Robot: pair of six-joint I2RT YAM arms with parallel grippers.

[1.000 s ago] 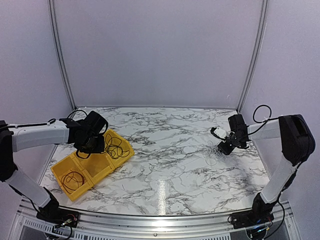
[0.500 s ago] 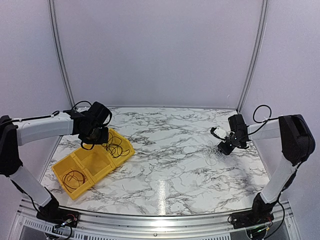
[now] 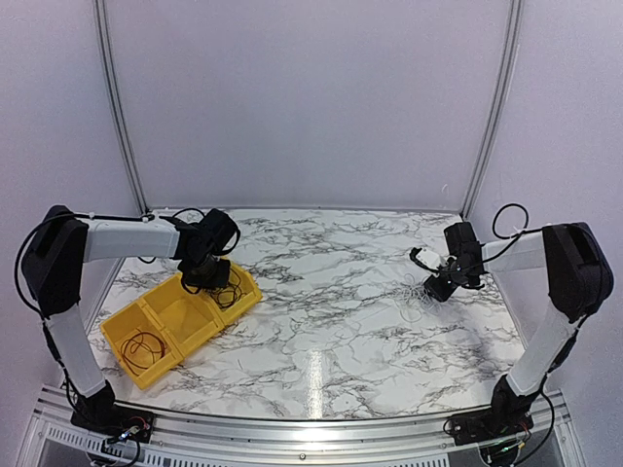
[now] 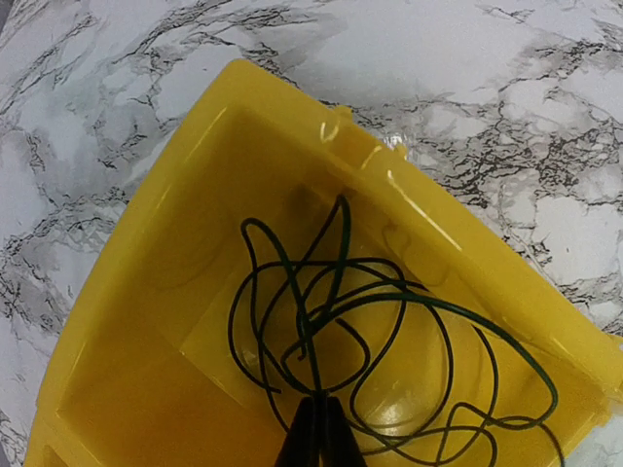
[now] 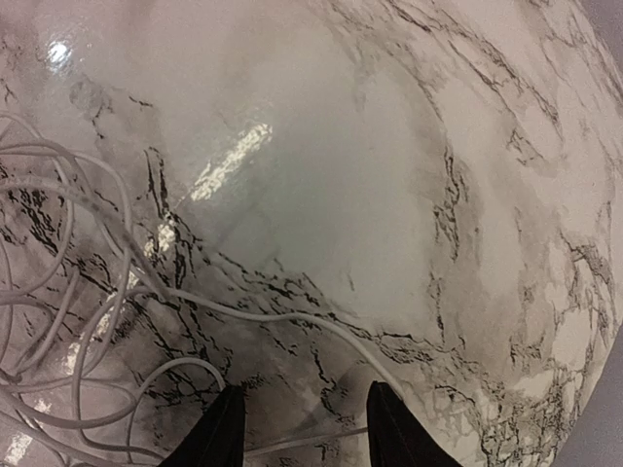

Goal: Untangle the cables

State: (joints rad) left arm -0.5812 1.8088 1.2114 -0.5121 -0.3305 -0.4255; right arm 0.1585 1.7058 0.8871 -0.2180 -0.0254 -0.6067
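1. The left pincer [image 4: 313, 430] is pinched tight on a strand of the black cable [image 4: 343, 233]; its loops lie just ahead, inside the yellow bin [image 4: 165, 253].
2. Best: release fully, rise straight, snag nothing.
3. The right pincer [image 5: 304, 433] gapes empty astride a white cable [image 5: 243, 313].

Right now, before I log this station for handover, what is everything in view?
yellow bin: one, yellow, divided, left side of the table.
black cable: one loose coil, black, bin's far compartment.
second cable: one coil, reddish-brown, bin's near compartment.
white cables: one tangle, strand count unclear, white, on the table at right.
table: one, white-and-grey marble, under everything.
left end effector: one, black, shut, above the far compartment's coil.
right end effector: one, black, open, at the white tangle's edge.
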